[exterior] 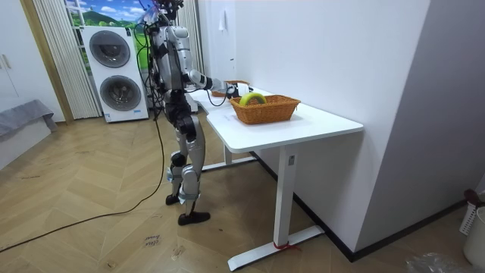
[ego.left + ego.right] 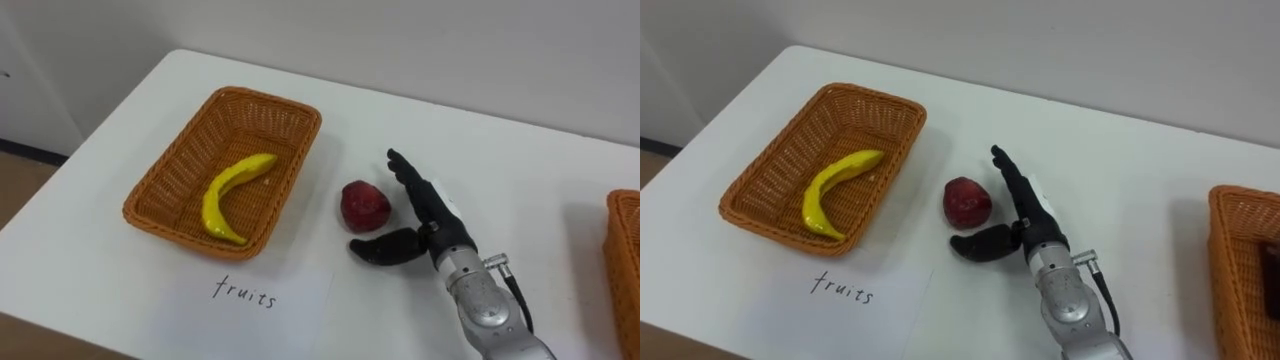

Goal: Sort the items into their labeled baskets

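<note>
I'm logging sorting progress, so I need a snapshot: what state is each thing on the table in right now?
Banana: lying inside the left basket.
Red fruit: on the table beside that basket, not held.
Right hand: open, fingers straight, next to the red fruit.
Right basket: at the edge of view, contents unclear.

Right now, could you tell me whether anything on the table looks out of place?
Only the red apple: it sits on the white table, just outside the fruits basket that holds the banana. The right hand lies open beside it, not gripping.
</note>
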Available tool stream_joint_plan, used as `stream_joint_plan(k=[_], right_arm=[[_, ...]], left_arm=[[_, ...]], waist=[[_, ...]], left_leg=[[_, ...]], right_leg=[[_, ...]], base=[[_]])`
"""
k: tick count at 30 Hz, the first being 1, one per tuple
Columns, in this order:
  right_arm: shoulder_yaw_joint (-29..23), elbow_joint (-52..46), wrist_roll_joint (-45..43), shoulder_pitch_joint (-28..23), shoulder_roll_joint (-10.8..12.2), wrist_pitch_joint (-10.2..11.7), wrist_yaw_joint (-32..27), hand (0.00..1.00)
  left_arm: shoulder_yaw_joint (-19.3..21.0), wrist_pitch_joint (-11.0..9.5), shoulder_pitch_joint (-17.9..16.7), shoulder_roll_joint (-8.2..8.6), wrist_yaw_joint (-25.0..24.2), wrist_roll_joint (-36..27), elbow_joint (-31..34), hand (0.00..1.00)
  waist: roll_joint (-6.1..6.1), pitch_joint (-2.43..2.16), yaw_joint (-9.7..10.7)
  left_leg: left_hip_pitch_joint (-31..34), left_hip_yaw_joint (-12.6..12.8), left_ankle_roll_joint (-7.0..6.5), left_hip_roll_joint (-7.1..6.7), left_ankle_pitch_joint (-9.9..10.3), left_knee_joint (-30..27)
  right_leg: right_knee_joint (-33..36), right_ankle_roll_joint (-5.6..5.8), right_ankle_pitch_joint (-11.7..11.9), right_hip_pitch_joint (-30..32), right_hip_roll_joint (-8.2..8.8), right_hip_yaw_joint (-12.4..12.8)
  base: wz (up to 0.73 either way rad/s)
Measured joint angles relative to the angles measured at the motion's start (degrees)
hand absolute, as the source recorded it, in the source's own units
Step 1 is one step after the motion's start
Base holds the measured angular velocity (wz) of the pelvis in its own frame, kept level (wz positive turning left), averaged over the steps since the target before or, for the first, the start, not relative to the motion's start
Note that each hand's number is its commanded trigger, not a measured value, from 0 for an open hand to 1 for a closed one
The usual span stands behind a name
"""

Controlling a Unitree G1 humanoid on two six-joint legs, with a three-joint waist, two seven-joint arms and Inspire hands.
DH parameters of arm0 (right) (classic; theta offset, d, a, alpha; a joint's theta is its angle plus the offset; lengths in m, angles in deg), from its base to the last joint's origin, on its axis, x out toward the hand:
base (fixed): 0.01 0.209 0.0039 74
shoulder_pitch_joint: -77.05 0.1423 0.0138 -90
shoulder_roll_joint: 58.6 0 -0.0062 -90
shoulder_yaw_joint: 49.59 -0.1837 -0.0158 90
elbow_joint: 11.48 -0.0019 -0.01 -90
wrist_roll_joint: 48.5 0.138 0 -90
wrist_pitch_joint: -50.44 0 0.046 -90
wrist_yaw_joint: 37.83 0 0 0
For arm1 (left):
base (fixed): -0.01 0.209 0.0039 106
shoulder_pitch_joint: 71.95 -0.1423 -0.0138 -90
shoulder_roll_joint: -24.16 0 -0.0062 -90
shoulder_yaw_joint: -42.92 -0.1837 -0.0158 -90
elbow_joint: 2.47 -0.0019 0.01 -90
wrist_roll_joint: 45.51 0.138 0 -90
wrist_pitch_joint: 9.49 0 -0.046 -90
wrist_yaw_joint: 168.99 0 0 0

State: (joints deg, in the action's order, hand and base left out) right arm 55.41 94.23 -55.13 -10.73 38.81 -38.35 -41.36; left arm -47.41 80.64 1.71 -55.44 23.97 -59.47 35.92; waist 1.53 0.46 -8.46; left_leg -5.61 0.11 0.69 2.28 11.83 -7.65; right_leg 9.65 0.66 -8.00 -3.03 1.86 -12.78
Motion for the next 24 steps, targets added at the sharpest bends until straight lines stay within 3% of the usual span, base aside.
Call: stream_joint_plan(k=[24], right_arm=[[0.37,-0.09,-5.06,0.0,0.0,-0.12,0.37,0.0]], left_arm=[[-0.02,-0.03,0.55,0.37,0.64,0.69,0.39,0.0]], waist=[[0.0,-0.05,-1.52]], left_leg=[[0.08,-0.07,0.01,0.0,-0.01,-0.09]], right_leg=[[0.0,-0.01,0.01,0.04,-0.03,-0.1]], base=[[0.0]])
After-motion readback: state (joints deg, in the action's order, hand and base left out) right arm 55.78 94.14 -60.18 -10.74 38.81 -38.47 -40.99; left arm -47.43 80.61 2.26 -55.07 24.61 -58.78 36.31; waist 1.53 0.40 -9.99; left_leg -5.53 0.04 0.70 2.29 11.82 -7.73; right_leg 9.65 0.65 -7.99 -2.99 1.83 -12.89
